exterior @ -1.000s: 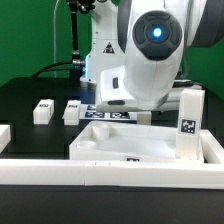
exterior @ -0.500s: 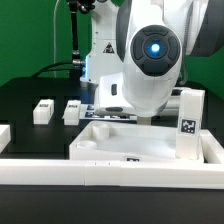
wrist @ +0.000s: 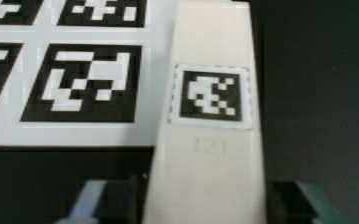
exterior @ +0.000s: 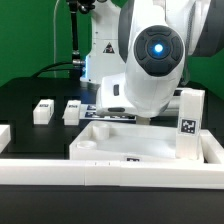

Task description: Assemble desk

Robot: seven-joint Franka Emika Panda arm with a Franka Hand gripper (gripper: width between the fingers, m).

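While the gripper (wrist: pixel 197 200) stands spread, a white leg (wrist: pixel 208 130) lies between its fingers (wrist: pixel 101 200), untouched.

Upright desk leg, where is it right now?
The upright leg stands on the exterior view's right, at that end of the desk top, close beside the arm.

Exterior view: bright, even light, seemingly from above; white desk top (exterior: pixel 100 150) nearly glaring, surface detail washed out; blue lamp (exterior: pixel 152 48) on arm (exterior: pixel 145 95) glows. Wrist view: dimmer, soft overall; leg (wrist: pixel 208 50) tag fuzzy-edged; fingertips (wrist: pixel 98 200) blurred.
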